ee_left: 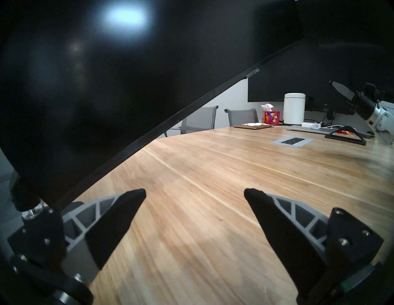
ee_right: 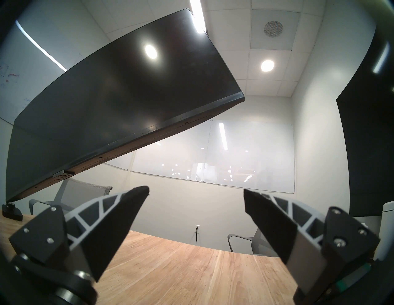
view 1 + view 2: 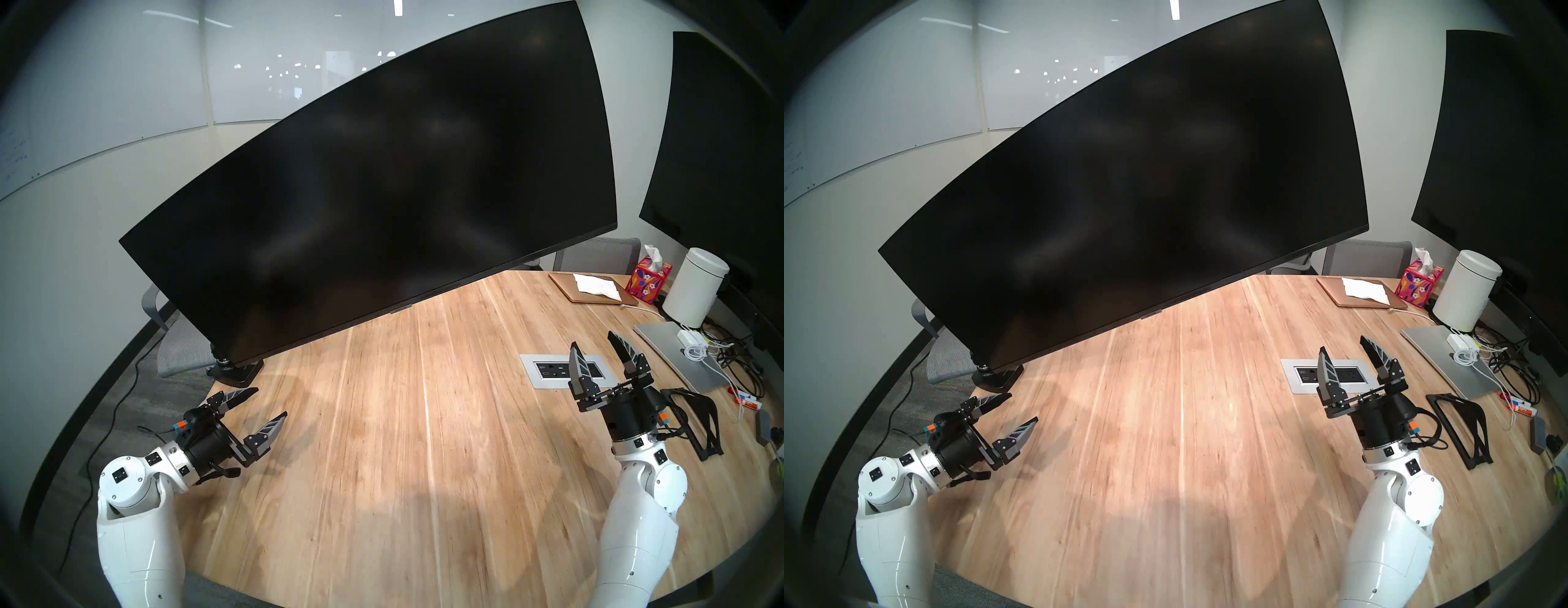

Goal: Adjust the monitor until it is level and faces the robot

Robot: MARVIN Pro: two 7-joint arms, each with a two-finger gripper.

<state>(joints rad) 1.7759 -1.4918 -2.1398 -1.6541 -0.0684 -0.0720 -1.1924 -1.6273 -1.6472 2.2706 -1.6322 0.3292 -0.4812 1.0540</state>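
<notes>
The monitor (image 3: 373,191) (image 3: 1123,182) is a very wide curved black screen, rolled steeply: its left end hangs low just above the table and its right end rises high. Its clamp base (image 3: 237,370) grips the table's left edge. My left gripper (image 3: 269,402) (image 1: 194,191) is open and empty, just in front of the clamp and below the monitor's (image 1: 74,85) low corner, not touching it. My right gripper (image 3: 592,339) (image 2: 195,190) is open and empty too, pointing upward over the table's right side, well below the monitor's (image 2: 128,102) raised end.
The wooden table (image 3: 403,446) holds an outlet panel (image 3: 551,371), a laptop (image 3: 679,356), cables, a black stand (image 3: 695,420), a white canister (image 3: 695,293), a tissue box (image 3: 647,280) and a notebook (image 3: 592,288). A larger flat black screen (image 3: 729,148) stands at right. Grey chairs sit behind.
</notes>
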